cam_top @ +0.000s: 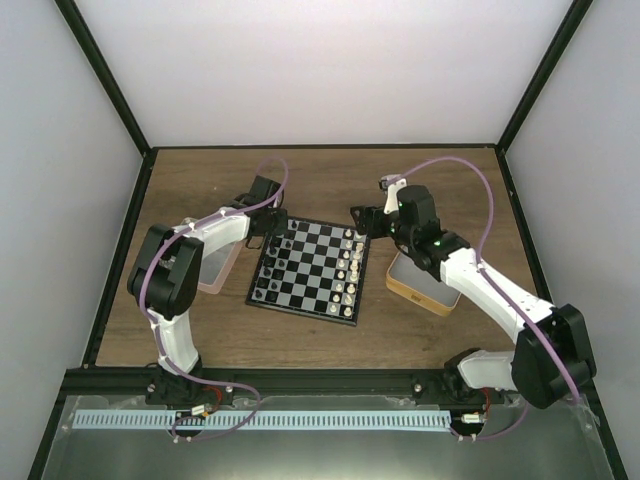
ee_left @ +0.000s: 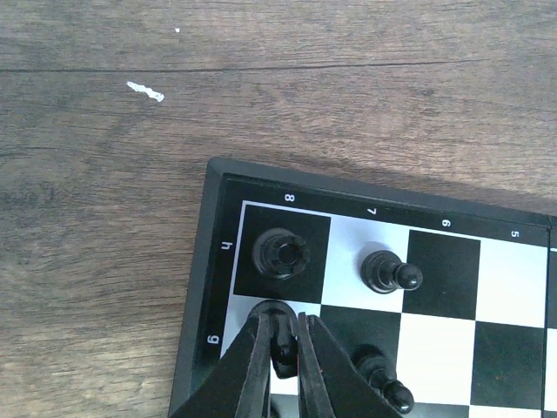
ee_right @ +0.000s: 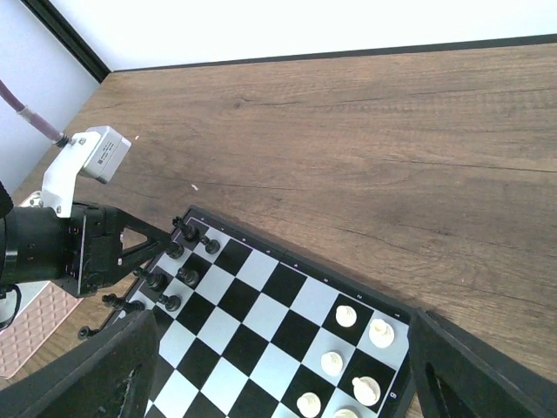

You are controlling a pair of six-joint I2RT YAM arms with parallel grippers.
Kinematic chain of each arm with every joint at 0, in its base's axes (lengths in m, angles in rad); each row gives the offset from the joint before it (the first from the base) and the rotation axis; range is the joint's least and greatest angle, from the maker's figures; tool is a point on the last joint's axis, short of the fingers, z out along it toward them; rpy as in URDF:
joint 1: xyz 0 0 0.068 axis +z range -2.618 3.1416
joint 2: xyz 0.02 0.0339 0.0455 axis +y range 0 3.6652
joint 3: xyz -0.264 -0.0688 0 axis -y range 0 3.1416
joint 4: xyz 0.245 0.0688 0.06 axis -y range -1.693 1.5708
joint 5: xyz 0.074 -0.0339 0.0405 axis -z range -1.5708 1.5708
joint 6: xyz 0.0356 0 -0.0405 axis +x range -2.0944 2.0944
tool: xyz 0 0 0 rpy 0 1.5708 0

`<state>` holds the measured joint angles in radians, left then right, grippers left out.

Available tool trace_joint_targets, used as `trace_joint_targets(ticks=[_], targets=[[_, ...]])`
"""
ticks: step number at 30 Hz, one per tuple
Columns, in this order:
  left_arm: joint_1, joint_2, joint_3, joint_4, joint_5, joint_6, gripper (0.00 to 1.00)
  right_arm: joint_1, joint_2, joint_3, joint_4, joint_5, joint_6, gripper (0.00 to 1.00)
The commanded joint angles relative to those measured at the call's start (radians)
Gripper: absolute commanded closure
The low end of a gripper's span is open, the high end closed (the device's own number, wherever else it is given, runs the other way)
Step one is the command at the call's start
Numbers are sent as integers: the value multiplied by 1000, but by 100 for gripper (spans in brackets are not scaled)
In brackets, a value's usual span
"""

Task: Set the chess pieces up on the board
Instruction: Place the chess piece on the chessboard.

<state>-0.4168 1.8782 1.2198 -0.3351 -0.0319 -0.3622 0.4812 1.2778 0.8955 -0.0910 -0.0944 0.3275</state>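
Jaws of the left gripper [ee_left: 283,324] are pinched on a black chessman [ee_left: 272,307], low over the pale square beside the corner of the chessboard [ee_left: 202,287]. Whether its base sits on the square I cannot tell. Jaws of the right gripper [ee_right: 287,370] stand wide apart with nothing between them, high over the side where the white chessmen [ee_right: 348,315] stand.

The main risk is crowding. A black rook-like piece [ee_left: 280,254] fills the corner square just beside the held man, and a black pawn [ee_left: 383,379] stands close on the other side of the fingers. If the jaws spread too far on release, or the wrist drifts sideways, a finger could knock either over. A tilted release would likely topple the light piece.

Room is best straight up and out over the bare wooden bench [ee_left: 104,218] past the rim. The pink-rimmed box [cam_top: 215,270] sits near the board's left edge under the arm. The board's middle squares are bare, and the right arm is well apart.
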Motion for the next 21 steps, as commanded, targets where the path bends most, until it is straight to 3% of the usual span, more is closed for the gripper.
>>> trace_joint_targets(ticks=[1,16,19,21], targets=[[2,-25,16,-25,20,7,89,1,-26,-8,-9,15,9,20],[-1,-38,15,-47,23,9,91,-1,-25,-22,-4,24,12,20],[-2,-33,24,-50,22,9,86,-1,-25,-20,-4,23,13,20],[-2,-34,32,-53,22,10,75,-1,-27,-18,-5,24,15,20]])
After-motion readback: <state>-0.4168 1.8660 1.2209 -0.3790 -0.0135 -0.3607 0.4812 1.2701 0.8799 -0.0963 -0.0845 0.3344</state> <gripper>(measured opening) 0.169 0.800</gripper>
